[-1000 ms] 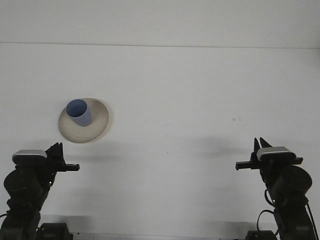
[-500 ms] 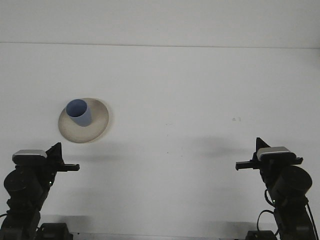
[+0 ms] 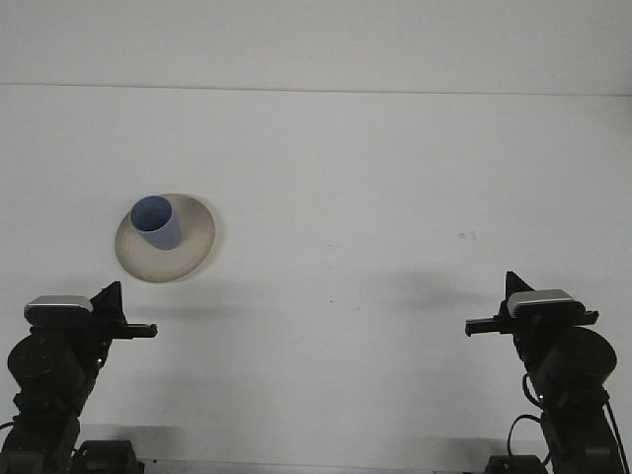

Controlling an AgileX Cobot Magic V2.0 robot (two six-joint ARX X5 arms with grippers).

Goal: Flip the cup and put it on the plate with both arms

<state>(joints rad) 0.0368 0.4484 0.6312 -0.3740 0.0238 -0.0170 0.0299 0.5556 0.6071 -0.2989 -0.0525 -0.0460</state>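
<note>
White tabletop (image 3: 375, 197) fills nearly the whole front view, plain and matte, ending at a faint line near the top where a pale wall begins. A couple of tiny dark specks sit on it out toward three o'clock from centre.

At about nine o'clock from the middle of the table sits the plate (image 3: 188, 252), a round beige dish lying flat. The cup (image 3: 156, 223) stands on it, blue, open mouth facing up, resting on the plate's upper left part and leaning a little toward the eleven o'clock side as seen from here. Nothing of mine touches either one.

My left gripper (image 3: 111, 301) hangs low at roughly half past eight in the view, pulled in close to my base, well apart from the plate and below it. Only a dark pointed tip shows above the wrist camera housing, and I cannot tell how its fingers are set.

My right gripper (image 3: 515, 288) mirrors it at about half past three, also tucked low and far from the plate across the table. Again I see just a dark tip rising behind the grey housing; whether those fingers are spread or pressed together I cannot tell.

Both grippers carry nothing that I can see.
</note>
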